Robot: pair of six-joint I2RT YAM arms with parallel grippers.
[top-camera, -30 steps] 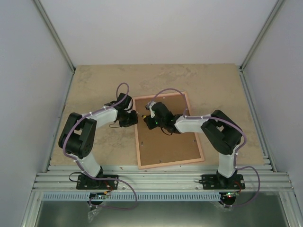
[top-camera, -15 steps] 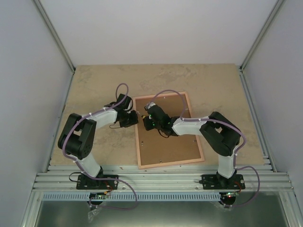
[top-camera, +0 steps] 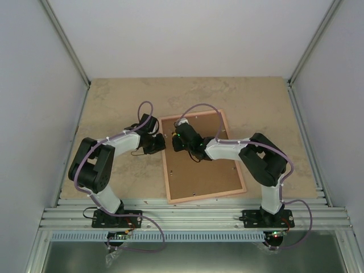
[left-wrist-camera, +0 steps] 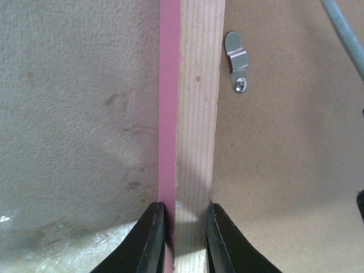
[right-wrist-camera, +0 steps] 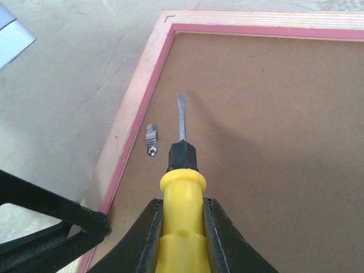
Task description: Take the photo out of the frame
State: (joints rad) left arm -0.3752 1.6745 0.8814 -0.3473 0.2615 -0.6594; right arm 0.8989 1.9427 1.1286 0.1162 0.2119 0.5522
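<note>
The frame (top-camera: 205, 176) lies face down on the table, brown fibreboard back up, with a pink edge around it. The photo is hidden under the backing. My left gripper (top-camera: 161, 142) is shut on the frame's left rail (left-wrist-camera: 193, 114), one finger on each side of it (left-wrist-camera: 185, 227). My right gripper (top-camera: 177, 139) is shut on a yellow-handled screwdriver (right-wrist-camera: 177, 193). Its flat blade (right-wrist-camera: 181, 119) points over the backing board, just right of a small metal clip (right-wrist-camera: 151, 139) by the left rail. That clip also shows in the left wrist view (left-wrist-camera: 236, 62).
The beige tabletop (top-camera: 114, 102) stretches to the left of and beyond the frame. White enclosure walls stand on three sides. Aluminium rails (top-camera: 193, 216) run along the near edge by the arm bases. My left gripper's fingers (right-wrist-camera: 51, 222) show dark at the lower left of the right wrist view.
My right gripper has moved a little farther away across the backing with the screwdriver. The left gripper has stayed on the rail.
</note>
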